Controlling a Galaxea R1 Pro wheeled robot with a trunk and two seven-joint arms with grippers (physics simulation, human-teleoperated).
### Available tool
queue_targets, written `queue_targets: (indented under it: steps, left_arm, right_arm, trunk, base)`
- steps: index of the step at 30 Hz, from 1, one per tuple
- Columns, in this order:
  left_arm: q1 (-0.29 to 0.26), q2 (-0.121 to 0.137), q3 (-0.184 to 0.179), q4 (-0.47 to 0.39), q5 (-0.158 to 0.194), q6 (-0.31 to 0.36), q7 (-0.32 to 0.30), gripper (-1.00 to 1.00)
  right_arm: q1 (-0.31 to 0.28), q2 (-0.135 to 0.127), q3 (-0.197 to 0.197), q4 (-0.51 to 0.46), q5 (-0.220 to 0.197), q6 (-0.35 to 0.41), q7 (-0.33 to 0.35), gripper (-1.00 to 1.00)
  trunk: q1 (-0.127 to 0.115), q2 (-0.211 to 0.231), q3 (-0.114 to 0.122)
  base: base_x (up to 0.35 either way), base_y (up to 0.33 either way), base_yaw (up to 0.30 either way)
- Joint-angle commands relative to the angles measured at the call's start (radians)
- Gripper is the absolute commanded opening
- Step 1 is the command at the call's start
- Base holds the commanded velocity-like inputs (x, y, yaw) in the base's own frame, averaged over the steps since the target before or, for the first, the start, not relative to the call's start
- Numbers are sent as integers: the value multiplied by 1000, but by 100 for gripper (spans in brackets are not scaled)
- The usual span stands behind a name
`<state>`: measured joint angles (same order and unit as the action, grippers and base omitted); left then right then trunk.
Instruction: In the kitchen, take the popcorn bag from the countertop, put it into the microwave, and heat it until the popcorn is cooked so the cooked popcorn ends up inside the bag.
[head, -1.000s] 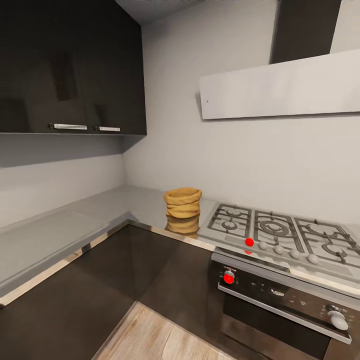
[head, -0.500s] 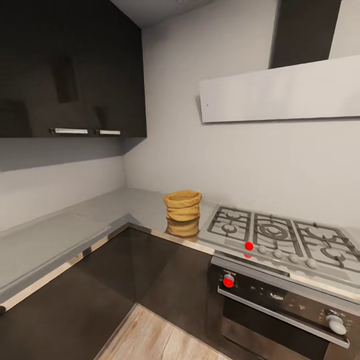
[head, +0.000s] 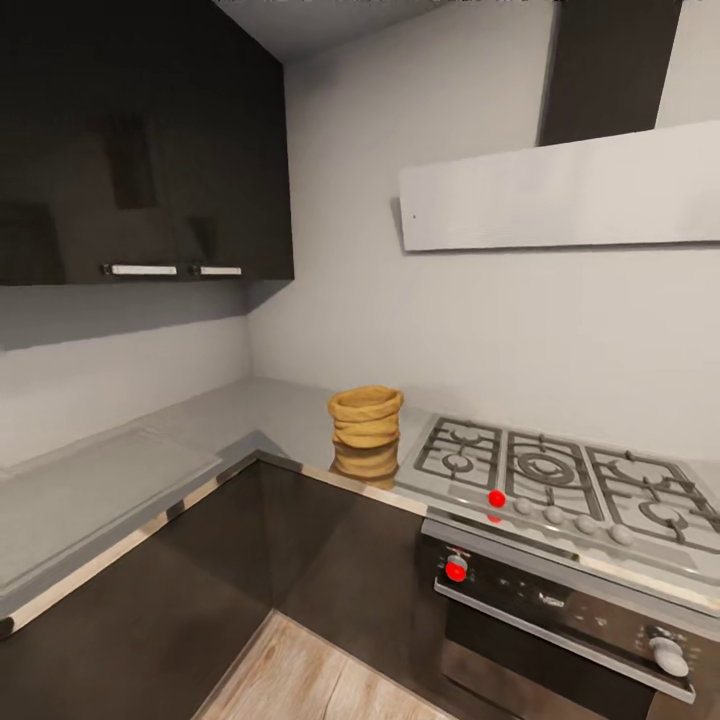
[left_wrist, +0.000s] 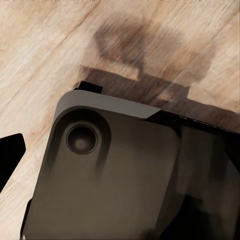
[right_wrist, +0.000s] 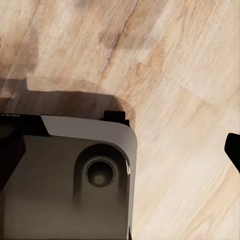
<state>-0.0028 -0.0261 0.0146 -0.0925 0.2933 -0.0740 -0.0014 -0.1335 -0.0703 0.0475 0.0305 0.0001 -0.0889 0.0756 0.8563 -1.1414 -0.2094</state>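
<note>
The squat tan-orange wrinkled paper popcorn bag (head: 365, 417) is sitting on the glossy grey steel countertop (head: 230, 415), in the corner just beside the left end of the steel gas hob (head: 560, 472), with the dark built-in oven (head: 570, 610) below it. Both arms are hanging low over the light wood floor (left_wrist: 45, 45), and from the wrist views, which are taking in the robot's own dark base (right_wrist: 65, 175), I cannot tell whether either gripper's fingers are apart or together. The likeliest trouble, I would judge, is rolling in too far and bumping the dark cabinet fronts (head: 200, 590), or reaching and knocking the light sack onto the burners. Compared with a second ago, the whole scene is sitting slightly lower in the head view; the camera is shifting, while the bag is not moving.
</note>
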Motion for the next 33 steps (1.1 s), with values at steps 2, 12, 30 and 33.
queue_targets:
  steps: [2, 12, 30, 33]
  left_arm:
    - [0, 0, 1, -1, 4, -3, 0, 100]
    - [0, -1, 4, -2, 4, -2, 6, 100]
    - [0, -3, 3, -2, 4, -2, 9, 100]
    - [0, -3, 2, -1, 4, -2, 9, 100]
  right_arm:
    - [-1, 0, 5, 3, 0, -6, 3, 100]
    - [-1, 0, 5, 3, 1, -8, 3, 100]
    - [-1, 1, -1, 3, -9, 9, 2, 100]
    - [-1, 1, 0, 3, -8, 9, 1, 100]
  trunk:
    - [-8, 13, 5]
    - [-35, 62, 27]
    - [-35, 62, 27]
    - [-35, 62, 27]
  base:
    - [0, 0, 0]
    - [0, 0, 0]
    - [0, 0, 0]
    - [0, 0, 0]
